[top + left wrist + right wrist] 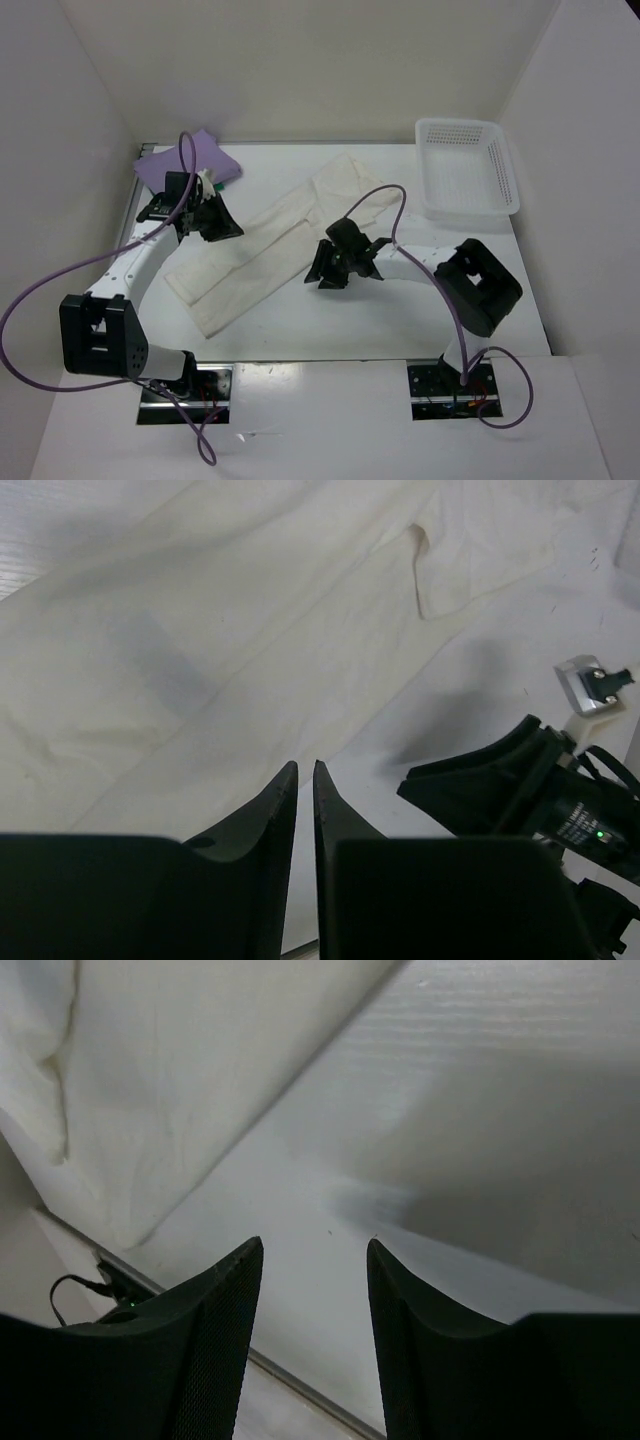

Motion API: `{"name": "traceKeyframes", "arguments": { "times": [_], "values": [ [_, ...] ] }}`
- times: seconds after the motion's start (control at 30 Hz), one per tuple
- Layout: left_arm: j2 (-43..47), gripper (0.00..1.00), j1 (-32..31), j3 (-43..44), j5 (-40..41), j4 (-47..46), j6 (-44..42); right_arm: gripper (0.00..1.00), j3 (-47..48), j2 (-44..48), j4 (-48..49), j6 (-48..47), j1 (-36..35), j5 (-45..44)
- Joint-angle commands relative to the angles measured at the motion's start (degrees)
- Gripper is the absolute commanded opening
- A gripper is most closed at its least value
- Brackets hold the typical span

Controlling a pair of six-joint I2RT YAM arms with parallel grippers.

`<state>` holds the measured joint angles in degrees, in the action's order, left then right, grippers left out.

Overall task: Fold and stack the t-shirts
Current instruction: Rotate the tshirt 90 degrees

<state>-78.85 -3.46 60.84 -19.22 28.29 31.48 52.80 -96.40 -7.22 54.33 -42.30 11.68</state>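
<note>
The cream-white t-shirt lies flat in a long diagonal band across the middle of the table. It also shows in the left wrist view and in the right wrist view. The lavender-purple t-shirt lies folded at the back left. A small green patch shows at its near edge, mostly hidden by the left arm. My left gripper hovers over the cream shirt's left edge, jaws nearly touching with nothing between them. My right gripper is open and empty over bare table beside the cream shirt's right edge.
A white perforated basket stands at the back right. White walls enclose the table on the left, back and right. Purple cables loop from both arms. The right gripper shows in the left wrist view.
</note>
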Motion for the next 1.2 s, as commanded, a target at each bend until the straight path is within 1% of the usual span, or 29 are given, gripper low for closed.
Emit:
{"name": "traceKeyframes", "arguments": {
  "times": [0.0, 0.07, 0.2, 0.3, 0.37, 0.4, 0.5, 0.53, 0.57, 0.6, 0.63, 0.7, 0.73, 0.77, 0.87, 0.93, 0.97, 1.0, 1.03, 1.07, 1.1, 1.13, 1.17],
  "values": [
    [-0.60, 0.18, 0.21, 2.88, -0.11, -1.83, -2.04, 0.52, 1.95, -1.76, 11.26, 4.29, -0.50, -2.19],
    [-0.60, 0.18, 0.21, 2.88, -0.64, -1.84, -2.04, 0.55, 3.71, -4.22, 11.88, 4.30, -0.50, -2.19],
    [-1.13, 0.18, -0.31, 2.88, -0.64, -2.37, -2.04, 0.55, 5.65, -10.02, 13.11, 6.14, -0.50, -2.19],
    [-2.44, 0.19, -1.54, 2.88, -0.64, -2.89, -2.04, 0.55, 8.81, -13.36, 13.11, 7.37, -1.03, -2.72],
    [-3.06, 0.19, -1.55, 3.67, -0.64, -2.89, -2.04, 0.50, 10.74, -16.53, 13.11, 7.98, -1.03, -2.72],
    [-3.85, 0.19, -2.24, 3.67, -0.64, -2.89, -2.04, 0.39, 10.75, -17.32, 13.11, 7.99, -1.03, -2.72],
    [-6.04, 0.19, -3.30, 6.83, 0.67, -2.37, -2.04, 0.16, 11.36, -17.95, 13.11, 8.52, -1.03, -2.01],
    [-6.58, 0.19, -3.30, 7.36, 0.68, -2.37, -2.04, 0.05, 11.36, -17.25, 11.11, 8.52, -1.03, -3.15],
    [-7.10, 0.19, -3.83, 7.97, 0.68, -2.37, -2.04, 0.02, 11.36, -16.55, 10.05, 6.78, -1.03, -3.77],
    [-8.41, 0.21, -3.83, 9.28, 0.68, -3.06, -2.04, 0.00, 10.58, -15.76, 8.99, 5.98, -1.03, -3.77],
    [-9.30, 0.21, -4.44, 9.91, 1.29, -3.68, -2.04, 0.00, 9.27, -14.88, 6.98, 5.18, -1.03, -4.29],
    [-12.36, 0.25, -4.97, 11.49, 1.90, -4.29, -2.04, 0.00, 7.16, -12.24, 5.74, 2.99, -0.41, -3.08],
    [-13.60, 0.32, -4.97, 13.06, 1.91, -4.91, -2.04, 0.00, 4.80, -11.28, 4.16, 2.46, 0.55, -2.37],
    [-14.74, 0.37, -5.50, 14.03, 1.91, -4.91, -2.65, 0.00, 3.47, -10.13, 3.63, 1.76, 1.34, -1.84],
    [-19.40, 0.49, -6.72, 17.98, 4.19, -6.67, -3.35, 0.00, -0.75, -5.30, -0.40, -1.14, 2.75, -2.37],
    [-24.14, 0.52, -7.43, 20.88, 4.19, -7.46, -3.88, 0.00, -3.73, -1.70, -2.09, -2.29, 3.98, -2.89],
    [-25.99, 0.54, -7.43, 22.38, 4.19, -7.46, -3.89, 0.00, -4.71, -0.55, -2.70, -3.25, 5.81, -2.89],
    [-29.66, 0.58, -8.22, 23.96, 3.50, -7.99, -4.76, 0.00, -5.50, 1.11, -3.32, -3.87, 6.79, -1.85],
    [-31.61, 0.60, -9.01, 27.02, 3.49, -8.60, -5.38, 0.02, -6.03, 1.74, -4.02, -4.40, 7.75, -1.84],
    [-33.63, 0.61, -9.02, 28.70, 3.49, -8.61, -5.38, 0.05, -6.65, 2.35, -4.64, -5.53, 9.24, -1.84],
    [-38.18, 0.63, -9.97, 30.72, 2.97, -9.13, -6.25, 0.18, -6.65, 2.36, -6.12, -6.07, 9.78, -1.32],
    [-40.48, 0.65, -10.77, 33.01, 2.27, -9.13, -6.78, 0.27, -6.65, 3.14, -6.92, -6.60, 9.78, -1.31],
    [-42.86, 0.66, -10.77, 37.64, 1.56, -9.13, -6.79, 0.34, -6.65, 3.93, -7.62, -7.30, 10.39, -1.31]
  ]
}}
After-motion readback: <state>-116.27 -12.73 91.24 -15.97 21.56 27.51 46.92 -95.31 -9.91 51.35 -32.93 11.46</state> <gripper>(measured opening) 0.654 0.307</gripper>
